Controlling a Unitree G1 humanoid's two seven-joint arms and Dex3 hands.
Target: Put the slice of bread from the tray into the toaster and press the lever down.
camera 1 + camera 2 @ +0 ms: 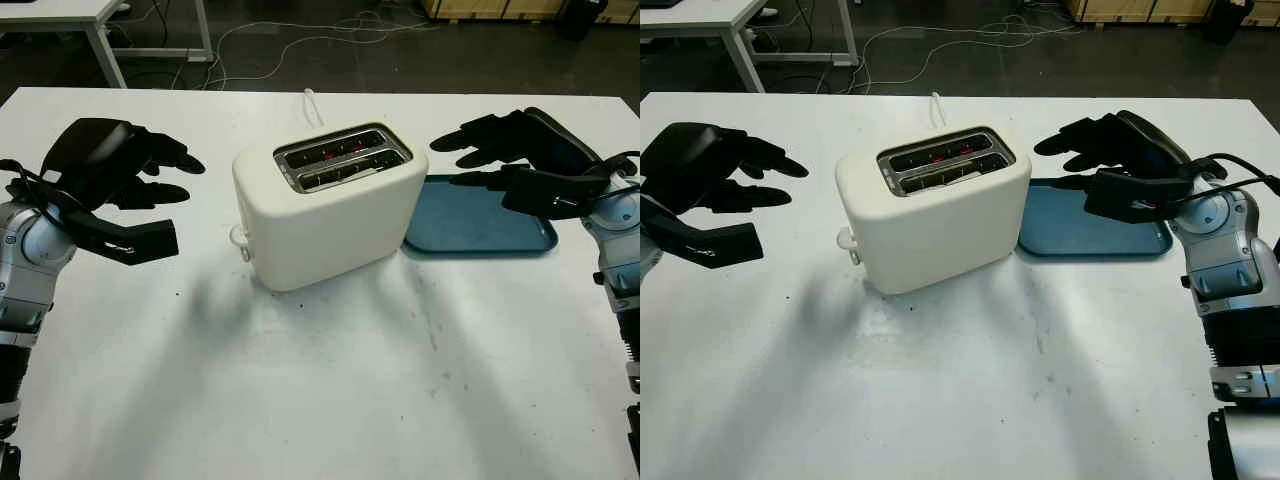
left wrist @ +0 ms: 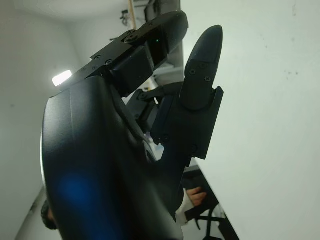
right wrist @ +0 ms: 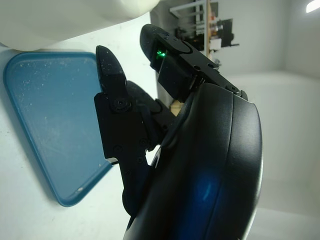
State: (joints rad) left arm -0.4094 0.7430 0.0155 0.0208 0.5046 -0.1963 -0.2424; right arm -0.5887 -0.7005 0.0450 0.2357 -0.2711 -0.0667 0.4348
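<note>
Right now your right hand (image 1: pixel 1110 150) hangs released over the blue tray (image 1: pixel 1092 232), its fingers (image 1: pixel 1065 140) pointing toward the toaster (image 1: pixel 932 210) and holding nothing. From the right wrist you can see the tray's bare, speckled floor and one rounded corner, with the toaster's pale wall just beyond it; the far part of the tray is covered by the hand's own shell.

Your left hand (image 1: pixel 120 170) is released too, raised above the worktop (image 1: pixel 330 380) on the other side of the toaster and well apart from it. Its fingers (image 1: pixel 170 155) reach toward the toaster without touching it. From the left wrist you get the fingers against the white worktop, and past them a person's hand by a chair, hard to make out.

The toaster stands in the middle of the worktop, touching or just beside the tray's near corner. You can see a red glow in the far one of its two slots (image 1: pixel 342 158). Whether the bread sits down inside them you cannot tell, since the slots look dark. A small knob (image 1: pixel 239 237) sticks out low on the toaster's end facing your left hand. A white cord (image 1: pixel 313 105) runs away behind it toward the far edge.
</note>
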